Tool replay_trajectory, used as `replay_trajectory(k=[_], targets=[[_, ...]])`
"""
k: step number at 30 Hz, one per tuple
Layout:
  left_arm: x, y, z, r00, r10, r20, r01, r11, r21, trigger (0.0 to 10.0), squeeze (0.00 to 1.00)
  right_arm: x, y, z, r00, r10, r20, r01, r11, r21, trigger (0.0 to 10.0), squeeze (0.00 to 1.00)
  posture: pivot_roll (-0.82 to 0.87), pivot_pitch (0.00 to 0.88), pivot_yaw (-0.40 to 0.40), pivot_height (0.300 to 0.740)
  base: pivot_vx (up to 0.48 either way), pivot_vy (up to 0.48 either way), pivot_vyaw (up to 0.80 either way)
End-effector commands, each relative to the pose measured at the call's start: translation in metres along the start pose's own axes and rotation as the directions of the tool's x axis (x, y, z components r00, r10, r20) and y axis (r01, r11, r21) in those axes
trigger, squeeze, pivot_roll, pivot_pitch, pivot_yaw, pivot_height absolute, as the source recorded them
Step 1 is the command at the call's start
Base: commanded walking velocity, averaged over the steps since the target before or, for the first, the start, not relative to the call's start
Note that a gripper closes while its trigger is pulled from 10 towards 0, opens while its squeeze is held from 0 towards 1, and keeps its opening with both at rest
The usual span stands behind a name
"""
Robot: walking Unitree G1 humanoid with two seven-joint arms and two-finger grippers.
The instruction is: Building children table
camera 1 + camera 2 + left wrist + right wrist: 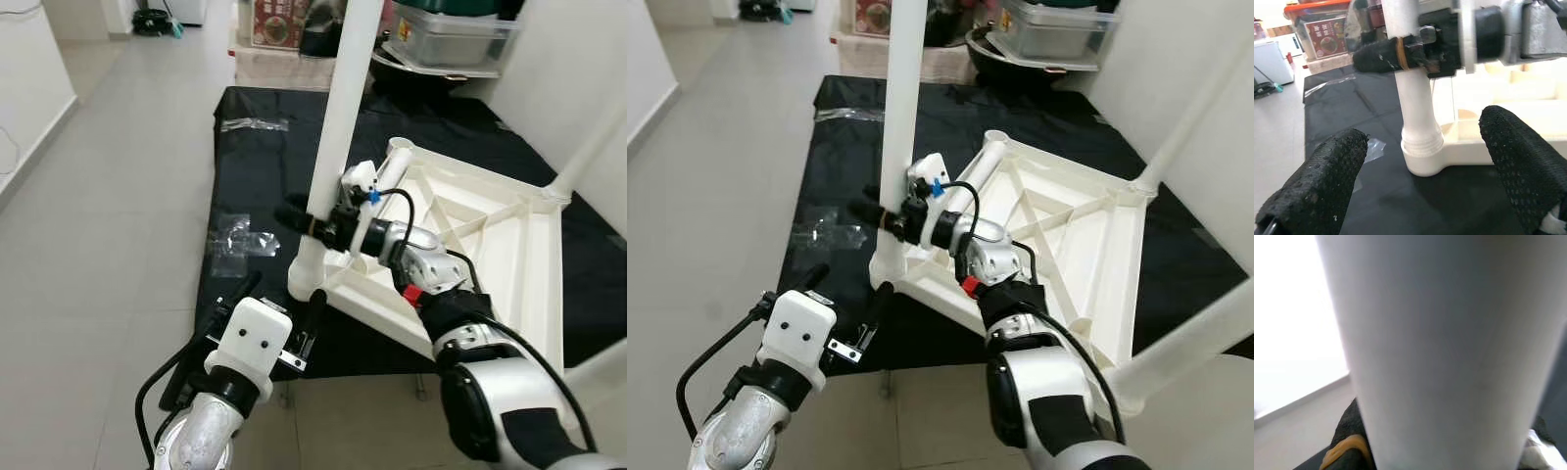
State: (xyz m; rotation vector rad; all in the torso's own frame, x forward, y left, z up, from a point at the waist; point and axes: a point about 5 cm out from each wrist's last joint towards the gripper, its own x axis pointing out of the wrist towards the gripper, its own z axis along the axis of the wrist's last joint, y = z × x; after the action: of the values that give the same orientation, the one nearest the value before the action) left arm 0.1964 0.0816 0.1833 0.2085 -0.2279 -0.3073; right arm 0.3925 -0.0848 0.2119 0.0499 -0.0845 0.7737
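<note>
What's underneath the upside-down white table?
A black sheet lies under the white table, spread over another table. Whatever is beneath the tabletop itself is covered.

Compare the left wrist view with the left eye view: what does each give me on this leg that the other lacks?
Left wrist view alone: the threaded collar at the leg's base, seated in the corner socket. Left eye view alone: most of the upturned tabletop, empty socket, and the whole open left gripper hanging short. Both: the right gripper clamped on the white leg.
</note>
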Motion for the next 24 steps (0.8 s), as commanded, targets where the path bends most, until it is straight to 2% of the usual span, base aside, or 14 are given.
replay_trajectory(k=[1, 2, 3, 4, 5, 6, 9, 15, 16, 19, 20, 22, 23, 24], targets=[[0.000, -0.003, -0.004, 1.000, -0.012, -0.019, 0.012, 1.000, -0.001, 10.0, 0.00, -0.012, -0.019, -0.015, 0.911, -0.410, -0.046, 0.411, 0.912, 0.013, 0.1, 0.00, 0.10, 0.077, -0.112, 0.740, 0.000, 0.000, 0.00], [0.000, -0.004, -0.005, 1.000, -0.015, -0.019, 0.015, 1.000, 0.000, 10.0, 0.00, -0.018, -0.024, -0.017, 0.847, -0.530, -0.038, 0.530, 0.848, -0.013, 8.8, 0.00, 0.11, 0.073, -0.113, 0.740, 0.000, 0.000, 0.00], [0.000, -0.004, -0.005, 1.000, -0.017, -0.019, 0.017, 1.000, 0.002, 10.0, 0.00, -0.022, -0.027, -0.018, 0.810, -0.586, -0.027, 0.585, 0.810, -0.030, 10.0, 0.00, 0.11, 0.073, -0.113, 0.740, 0.000, 0.000, 0.00], [0.000, -0.004, -0.005, 1.000, -0.017, -0.018, 0.018, 1.000, 0.004, 10.0, 0.00, -0.030, -0.031, -0.018, 0.728, -0.685, -0.007, 0.685, 0.728, -0.037, 10.0, 0.00, 0.11, 0.070, -0.115, 0.740, 0.000, 0.000, 0.00], [0.000, -0.004, -0.005, 1.000, -0.017, -0.018, 0.018, 1.000, 0.004, 10.0, 0.00, -0.030, -0.031, -0.018, 0.728, -0.685, -0.007, 0.685, 0.728, -0.037, 10.0, 0.00, 0.11, 0.070, -0.115, 0.740, 0.000, 0.000, 0.00], [0.000, -0.003, -0.005, 1.000, -0.015, -0.019, 0.015, 1.000, 0.006, 10.0, 0.00, -0.045, -0.034, -0.020, 0.581, -0.814, 0.015, 0.814, 0.581, -0.021, 10.0, 0.00, 0.11, 0.066, -0.114, 0.740, 0.000, 0.000, 0.00], [0.000, -0.003, -0.005, 1.000, -0.013, -0.018, 0.013, 1.000, 0.008, 10.0, 0.00, -0.050, -0.030, -0.025, 0.514, -0.858, -0.001, 0.858, 0.514, -0.011, 10.0, 0.00, 0.11, 0.062, -0.115, 0.740, 0.000, 0.000, 0.00], [0.000, -0.004, -0.005, 1.000, -0.014, -0.017, 0.014, 1.000, 0.009, 10.0, 0.00, -0.041, -0.019, -0.028, 0.526, -0.850, -0.020, 0.850, 0.526, 0.030, 10.0, 0.00, 0.11, 0.058, -0.117, 0.740, 0.000, 0.000, 0.00], [0.000, -0.004, -0.005, 1.000, -0.015, -0.017, 0.015, 1.000, 0.009, 10.0, 0.00, -0.036, -0.014, -0.026, 0.554, -0.832, -0.006, 0.831, 0.553, 0.051, 10.0, 1.00, 0.11, 0.057, -0.117, 0.740, 0.000, 0.000, 0.00], [0.000, -0.004, -0.005, 1.000, -0.016, -0.016, 0.016, 1.000, 0.012, 10.0, 0.00, -0.029, -0.010, -0.017, 0.588, -0.808, 0.039, 0.804, 0.589, 0.081, 10.0, 1.00, 0.11, 0.055, -0.116, 0.740, 0.000, 0.000, 0.00], [0.000, -0.005, -0.005, 1.000, -0.016, -0.016, 0.017, 1.000, 0.013, 10.0, 0.00, -0.029, -0.012, -0.011, 0.597, -0.800, 0.068, 0.794, 0.601, 0.092, 10.0, 0.73, 0.11, 0.055, -0.115, 0.740, 0.000, 0.000, 0.00], [0.000, -0.005, -0.005, 1.000, -0.016, -0.016, 0.016, 1.000, 0.013, 10.0, 0.00, -0.030, -0.015, -0.004, 0.595, -0.798, 0.091, 0.792, 0.602, 0.099, 10.0, 0.73, 0.11, 0.055, -0.115, 0.740, 0.000, 0.000, 0.00], [0.000, -0.004, -0.005, 1.000, -0.015, -0.016, 0.015, 1.000, 0.012, 10.0, 0.00, -0.027, -0.019, 0.003, 0.650, -0.751, 0.118, 0.740, 0.660, 0.128, 10.0, 0.00, 0.11, 0.058, -0.112, 0.740, 0.000, 0.000, 0.00], [0.000, -0.004, -0.005, 1.000, -0.014, -0.016, 0.015, 1.000, 0.012, 10.0, 0.00, -0.021, -0.018, 0.009, 0.739, -0.658, 0.144, 0.639, 0.753, 0.158, 10.0, 0.00, 0.11, 0.060, -0.110, 0.740, 0.000, 0.000, 0.00]])
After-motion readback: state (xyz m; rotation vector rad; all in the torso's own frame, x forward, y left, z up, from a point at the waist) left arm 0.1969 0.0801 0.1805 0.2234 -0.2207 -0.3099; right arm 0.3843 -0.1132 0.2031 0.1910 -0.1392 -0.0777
